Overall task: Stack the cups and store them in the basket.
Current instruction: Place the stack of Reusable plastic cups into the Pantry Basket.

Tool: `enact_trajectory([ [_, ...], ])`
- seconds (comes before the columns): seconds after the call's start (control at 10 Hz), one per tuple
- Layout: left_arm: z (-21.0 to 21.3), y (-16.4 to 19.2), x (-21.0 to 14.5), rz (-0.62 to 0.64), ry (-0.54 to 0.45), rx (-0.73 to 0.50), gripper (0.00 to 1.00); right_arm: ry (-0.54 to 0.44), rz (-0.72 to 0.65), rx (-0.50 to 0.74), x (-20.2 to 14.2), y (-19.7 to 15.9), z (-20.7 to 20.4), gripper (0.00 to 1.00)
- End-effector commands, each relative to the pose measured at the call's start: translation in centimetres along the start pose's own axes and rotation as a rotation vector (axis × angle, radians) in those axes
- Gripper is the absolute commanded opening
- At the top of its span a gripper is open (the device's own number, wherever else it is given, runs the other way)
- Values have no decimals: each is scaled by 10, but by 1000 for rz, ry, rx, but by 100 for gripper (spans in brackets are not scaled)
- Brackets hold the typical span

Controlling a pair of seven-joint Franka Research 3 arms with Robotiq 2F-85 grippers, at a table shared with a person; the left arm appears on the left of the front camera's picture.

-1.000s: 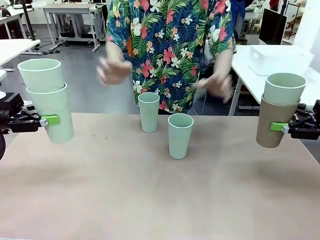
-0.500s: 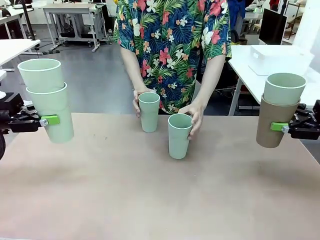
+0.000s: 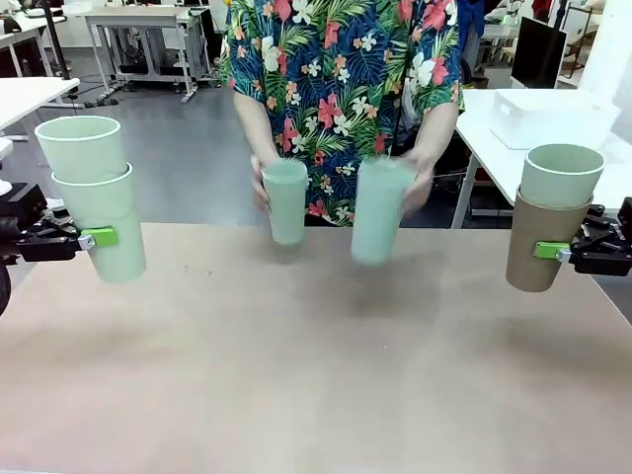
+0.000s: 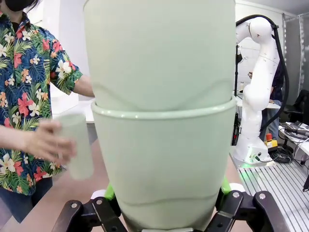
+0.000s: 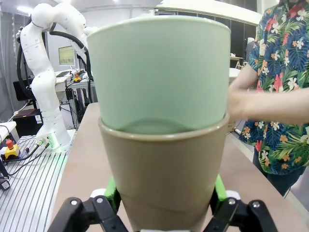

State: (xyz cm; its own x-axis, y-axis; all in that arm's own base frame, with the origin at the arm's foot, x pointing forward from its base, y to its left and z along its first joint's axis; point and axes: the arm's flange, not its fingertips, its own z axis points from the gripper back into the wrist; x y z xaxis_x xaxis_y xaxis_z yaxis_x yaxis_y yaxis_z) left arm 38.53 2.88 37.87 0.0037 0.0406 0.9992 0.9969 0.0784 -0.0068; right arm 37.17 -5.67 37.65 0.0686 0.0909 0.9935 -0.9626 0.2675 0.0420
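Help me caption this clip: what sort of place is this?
Probably a robotics lab: a white jointed robot arm stands beside loose cables, and plain white worktables stand behind the person.

Front view: fixed camera at the robot's edge of the tabletop (image 3: 316, 395), a little above it, facing straight across to the person (image 3: 341, 89) at the far edge.

Left wrist view: right behind the left gripper (image 4: 164, 215), with the mint stack (image 4: 164, 145) very near. Looks level across the tabletop, person at picture left.

Right wrist view: same closeness behind the right gripper (image 5: 164, 212) and tan cup (image 5: 164, 169). Faces the opposite way, person at picture right.

All three views share the person.
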Motion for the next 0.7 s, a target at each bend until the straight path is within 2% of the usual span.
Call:
enact_trajectory([
  [0.0, 3, -2, 2, -15, -9, -15, 86, -9, 14, 3, 4, 1, 0, 87],
  [0.6, 3, -2, 2, -15, -9, -15, 86, -9, 14, 3, 4, 1, 0, 87],
])
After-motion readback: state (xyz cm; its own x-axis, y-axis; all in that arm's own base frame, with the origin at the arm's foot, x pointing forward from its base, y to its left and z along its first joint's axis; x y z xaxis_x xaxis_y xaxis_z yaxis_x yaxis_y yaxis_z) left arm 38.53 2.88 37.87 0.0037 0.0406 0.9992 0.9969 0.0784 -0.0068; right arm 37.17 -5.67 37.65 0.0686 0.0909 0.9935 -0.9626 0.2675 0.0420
